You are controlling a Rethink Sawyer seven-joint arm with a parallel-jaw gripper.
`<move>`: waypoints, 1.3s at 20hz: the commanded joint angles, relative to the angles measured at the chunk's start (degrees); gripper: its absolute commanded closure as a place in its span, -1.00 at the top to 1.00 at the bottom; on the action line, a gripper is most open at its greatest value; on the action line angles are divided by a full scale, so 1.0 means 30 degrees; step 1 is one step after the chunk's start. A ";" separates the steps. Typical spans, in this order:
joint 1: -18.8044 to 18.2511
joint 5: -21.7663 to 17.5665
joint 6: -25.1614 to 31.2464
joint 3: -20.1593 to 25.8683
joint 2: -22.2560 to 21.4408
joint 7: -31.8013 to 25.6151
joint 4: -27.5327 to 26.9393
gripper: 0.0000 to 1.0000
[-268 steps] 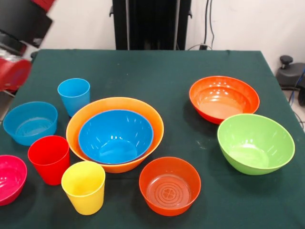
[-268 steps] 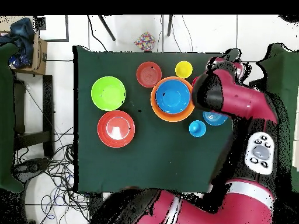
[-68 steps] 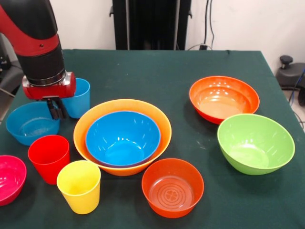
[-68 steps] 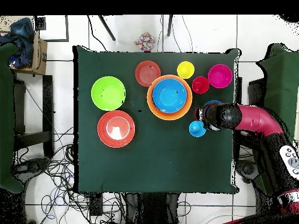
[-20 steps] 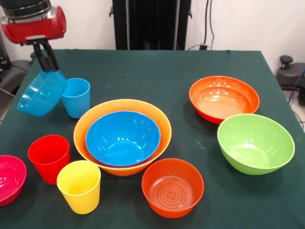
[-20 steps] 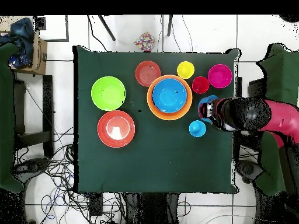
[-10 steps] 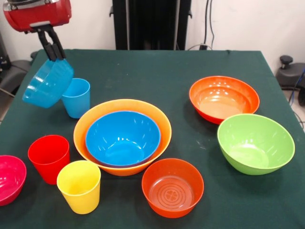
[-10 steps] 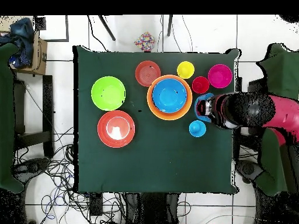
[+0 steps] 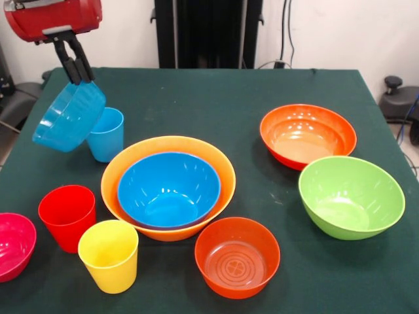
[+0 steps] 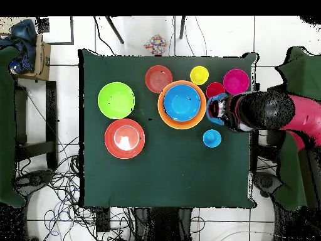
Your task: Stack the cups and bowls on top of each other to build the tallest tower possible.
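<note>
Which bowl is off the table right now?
The small light blue bowl: it hangs tilted from the gripper, pinched by its rim. All other bowls rest on the table.

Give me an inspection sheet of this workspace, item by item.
Surface: dark green table, cloth-covered.
Job's things: blue bowl nested in pale orange bowl; small light blue bowl lifted and tilted; light blue cup, red cup, yellow cup, magenta bowl, lime green bowl and two red-orange bowls standing separately.
Clutter: nothing seen.
Grippers: gripper pinches the small light blue bowl's rim.
Cables: tangle on floor beside table.
Surroundings: black pedestal, white wall.
</note>
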 commanded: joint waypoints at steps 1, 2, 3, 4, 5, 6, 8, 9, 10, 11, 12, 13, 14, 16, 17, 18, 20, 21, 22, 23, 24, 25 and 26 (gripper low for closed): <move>0.1515 0.0391 0.2274 0.0192 0.0429 -0.3051 -0.1507 -1.00; 0.1612 0.0440 0.2288 0.0141 0.0454 -0.3000 -0.1614 -1.00; 0.1795 0.0503 0.2345 0.0077 0.0479 -0.2836 -0.1813 -1.00; 0.1896 0.0562 0.2351 0.0019 0.0497 -0.2772 -0.1922 -1.00; 0.2110 0.0672 0.2457 -0.0048 0.0496 -0.2607 -0.2157 -1.00; 0.2218 0.0755 0.2488 -0.0117 0.0490 -0.2559 -0.2256 -1.00; 0.2590 0.0929 0.2727 -0.0244 0.0514 -0.2326 -0.2691 -1.00; 0.2673 0.0987 0.2747 -0.0308 0.0503 -0.2222 -0.2754 -1.00; 0.2769 0.1019 0.2758 -0.0372 0.0527 -0.2163 -0.2852 -1.00; 0.2828 0.1041 0.2701 -0.0453 0.0458 -0.2033 -0.2808 -1.00; 0.2917 0.1050 0.2678 -0.0531 0.0477 -0.1969 -0.2874 -1.00; 0.3225 0.1041 0.2809 -0.0668 0.0596 -0.1776 -0.3265 -1.00; 0.3342 0.1072 0.2847 -0.0743 0.0628 -0.1709 -0.3391 -1.00; 0.3669 0.1147 0.3012 -0.0883 0.0698 -0.1482 -0.3801 -1.00; 0.3934 0.1153 0.3174 -0.0991 0.0781 -0.1300 -0.4163 -1.00; 0.4044 0.1161 0.3216 -0.1056 0.0833 -0.1242 -0.4315 -1.00; 0.4240 0.1124 0.3277 -0.1206 0.0960 -0.1094 -0.4612 -1.00; 0.4420 0.1079 0.3317 -0.1297 0.1072 -0.0963 -0.4856 -1.00; 0.4504 0.1078 0.3317 -0.1352 0.1123 -0.0909 -0.4960 -1.00; 0.4674 0.1044 0.3328 -0.1439 0.1253 -0.0806 -0.5202 -1.00; 0.4752 0.1032 0.3296 -0.1499 0.1312 -0.0772 -0.5294 -1.00; 0.4871 0.0960 0.3232 -0.1605 0.1405 -0.0710 -0.5397 -1.00; 0.4928 0.0938 0.3168 -0.1680 0.1450 -0.0707 -0.5416 -1.00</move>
